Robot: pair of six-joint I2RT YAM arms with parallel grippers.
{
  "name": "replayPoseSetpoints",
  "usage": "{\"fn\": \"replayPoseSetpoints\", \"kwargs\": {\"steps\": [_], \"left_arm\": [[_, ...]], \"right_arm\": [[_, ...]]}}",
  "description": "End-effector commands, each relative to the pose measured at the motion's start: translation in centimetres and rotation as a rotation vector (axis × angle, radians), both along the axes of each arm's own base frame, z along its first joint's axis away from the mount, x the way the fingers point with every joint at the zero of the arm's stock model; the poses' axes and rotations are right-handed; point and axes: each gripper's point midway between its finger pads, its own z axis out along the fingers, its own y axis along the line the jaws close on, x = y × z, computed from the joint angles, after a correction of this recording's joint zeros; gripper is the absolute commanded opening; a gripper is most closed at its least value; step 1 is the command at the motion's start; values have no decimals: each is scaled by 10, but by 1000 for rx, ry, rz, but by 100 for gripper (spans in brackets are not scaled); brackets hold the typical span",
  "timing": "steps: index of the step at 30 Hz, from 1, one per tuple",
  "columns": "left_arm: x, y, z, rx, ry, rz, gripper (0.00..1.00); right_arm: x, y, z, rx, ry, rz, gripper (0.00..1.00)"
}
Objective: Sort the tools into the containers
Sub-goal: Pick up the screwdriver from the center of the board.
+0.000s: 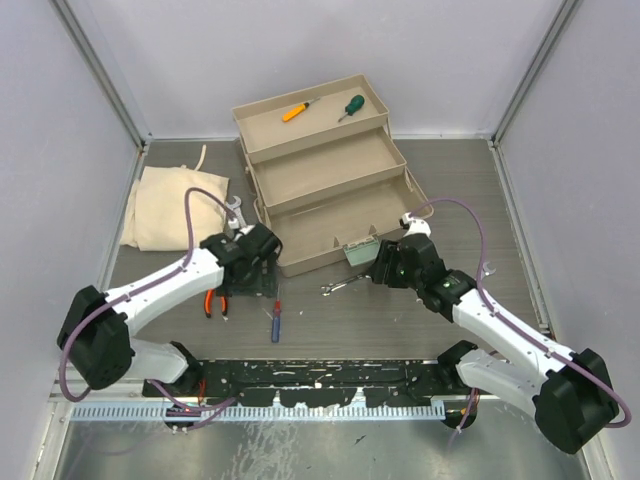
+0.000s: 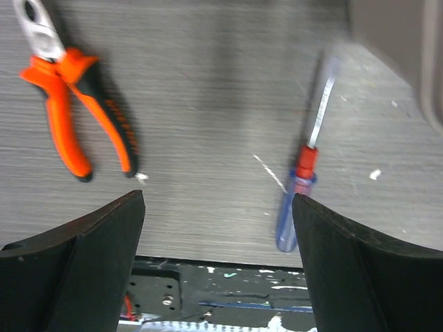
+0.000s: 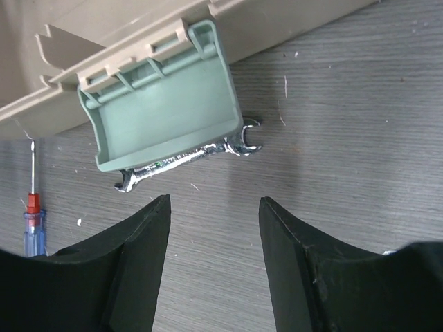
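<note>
We judge the step in hand to be the left hand's pickup of the screwdriver with the translucent blue-and-red handle. The slim silver open-end wrench (image 3: 190, 158) lies flat on the dark grey wood-grain table (image 3: 346, 104), right against the pale green plastic latch (image 3: 166, 104) of the tan plastic toolbox (image 1: 330, 215), and its far edge looks tucked under the latch lip. Our right hand (image 3: 214, 242) hovers just short of it, black fingers (image 3: 118, 270) moderately spread, nothing between them. To pick up the wrench well we would turn the wrist so the fingers close across the narrow shank rather than along it. We would aim for the forked head that pokes clear of the latch's corner, since there a finger has room on both sides. The steel is thin, polished and hard, so it will likely skid on the table; a low, square approach and a firm pinch should help.

Our left hand (image 2: 218, 235) hangs over bare table with fingers wide and empty, between the orange-and-black-handled pliers (image 2: 76, 114) and the screwdriver with the translucent blue-and-red handle (image 2: 304, 180). The pliers' curved grips look rubbery; the screwdriver is round and may roll.

In the toolbox's top tray (image 1: 262, 125) an orange-handled screwdriver (image 1: 295, 111) and a green-handled screwdriver (image 1: 351, 106) lie already; the two lower trays show nothing we can make out.
</note>
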Motion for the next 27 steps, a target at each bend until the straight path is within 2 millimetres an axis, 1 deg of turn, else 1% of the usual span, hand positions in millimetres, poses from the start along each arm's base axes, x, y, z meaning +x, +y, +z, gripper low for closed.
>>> {"fn": "replayPoseSetpoints", "kwargs": {"steps": [1, 3, 4, 8, 10, 14, 18, 24, 25, 27], "left_arm": [[-3, -41, -2, -67, -79, 8, 85], [-13, -55, -10, -34, -62, -38, 82], [-16, -59, -14, -14, -54, -51, 80], [-29, -71, -26, 46, -35, -99, 69], [-32, -73, -33, 53, -24, -106, 65], [-40, -72, -50, 45, 11, -106, 58], [-44, -78, -61, 4, 26, -120, 53], [-53, -71, -77, -2, 45, -125, 53], [-55, -69, -80, -3, 47, -123, 52], [-57, -66, -84, 2, 53, -117, 47]], "right_arm": [[5, 3, 5, 37, -25, -17, 59], [4, 3, 2, 37, -18, -20, 59], [3, 2, 1, 37, -17, -21, 59], [1, 0, -3, 35, -8, -30, 59], [0, -2, -2, 32, -11, -37, 59], [-2, -8, 0, 27, -23, -57, 59], [-3, -11, 4, 26, -37, -68, 59], [-5, -11, 3, 25, -30, -65, 59], [-5, -11, 3, 26, -29, -66, 59], [-4, -12, 5, 26, -32, -69, 59]]}}
